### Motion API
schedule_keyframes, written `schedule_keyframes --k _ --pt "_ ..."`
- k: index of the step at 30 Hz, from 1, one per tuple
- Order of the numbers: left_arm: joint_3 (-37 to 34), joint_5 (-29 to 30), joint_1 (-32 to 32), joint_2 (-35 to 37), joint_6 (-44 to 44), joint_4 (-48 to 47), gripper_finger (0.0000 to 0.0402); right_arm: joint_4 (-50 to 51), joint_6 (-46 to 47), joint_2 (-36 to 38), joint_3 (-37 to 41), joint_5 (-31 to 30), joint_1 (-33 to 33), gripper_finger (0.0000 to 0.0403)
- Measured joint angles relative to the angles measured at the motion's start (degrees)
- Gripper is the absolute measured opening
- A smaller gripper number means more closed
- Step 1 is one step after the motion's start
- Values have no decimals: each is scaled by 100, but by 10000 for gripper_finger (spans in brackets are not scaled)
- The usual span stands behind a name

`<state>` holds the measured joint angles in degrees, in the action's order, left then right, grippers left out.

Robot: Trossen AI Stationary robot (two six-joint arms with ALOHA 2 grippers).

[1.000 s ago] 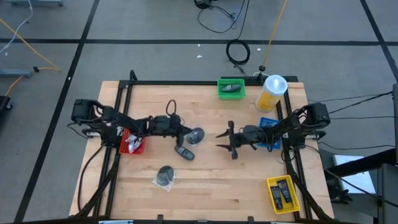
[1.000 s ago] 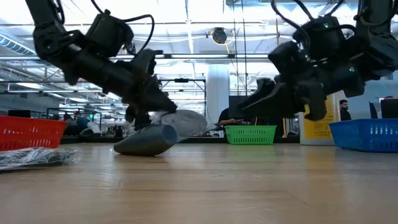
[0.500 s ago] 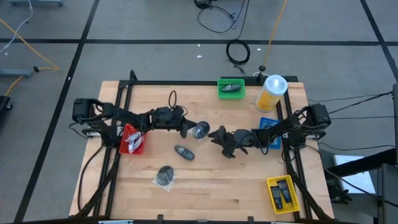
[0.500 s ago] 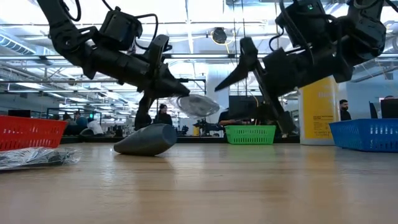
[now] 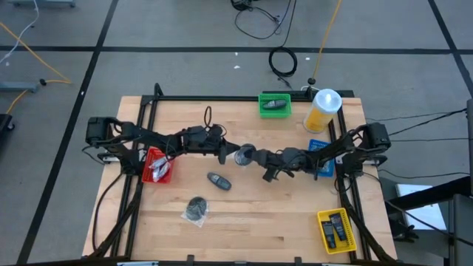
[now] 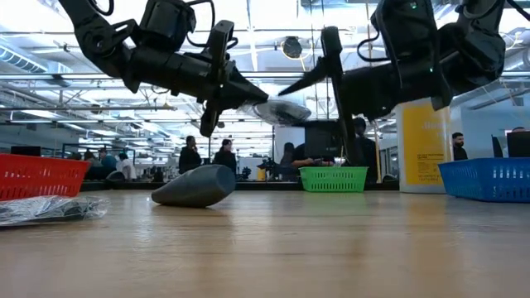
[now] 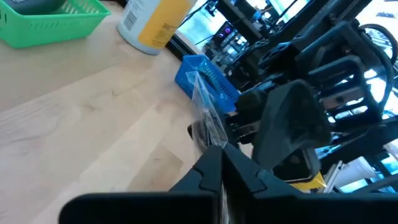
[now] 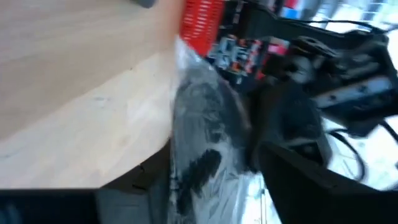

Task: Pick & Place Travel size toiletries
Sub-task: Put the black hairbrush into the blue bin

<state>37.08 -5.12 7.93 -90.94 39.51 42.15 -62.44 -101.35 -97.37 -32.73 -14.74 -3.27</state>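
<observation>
High view: left gripper (image 5: 225,153) at table centre, fingers pinched tight on the clear wrap of a round grey packet (image 5: 242,155), held up off the wood. Low view: same packet (image 6: 280,110) well above the table top, between both arms. Right gripper (image 5: 260,159) reaching in from the right, fingers spread to either side of the packet; contact with it impossible to confirm. Right wrist view: packet (image 8: 202,134) close up, filling the gap between the dark fingers.

On the table, near of the held packet: a dark tube (image 5: 218,180) lying flat; further near and left, another wrapped packet (image 5: 196,209). Red basket (image 5: 157,166) at the left edge, green basket (image 5: 275,105) at the far edge, blue basket (image 5: 320,147) under the right arm, yellow basket (image 5: 336,230) at the near right corner. Tall yellow bottle (image 5: 323,110) upright at far right.
</observation>
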Motion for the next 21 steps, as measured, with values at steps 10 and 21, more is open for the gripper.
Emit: schedule_keyframes --k 10,21 --pt "0 273 95 28 -617 -81 39 491 3224 -8 0 -38 -56 21" --pt "-88 682 -80 162 -1885 -1102 152 3889 8192 1506 -22 -1707 -849 44"
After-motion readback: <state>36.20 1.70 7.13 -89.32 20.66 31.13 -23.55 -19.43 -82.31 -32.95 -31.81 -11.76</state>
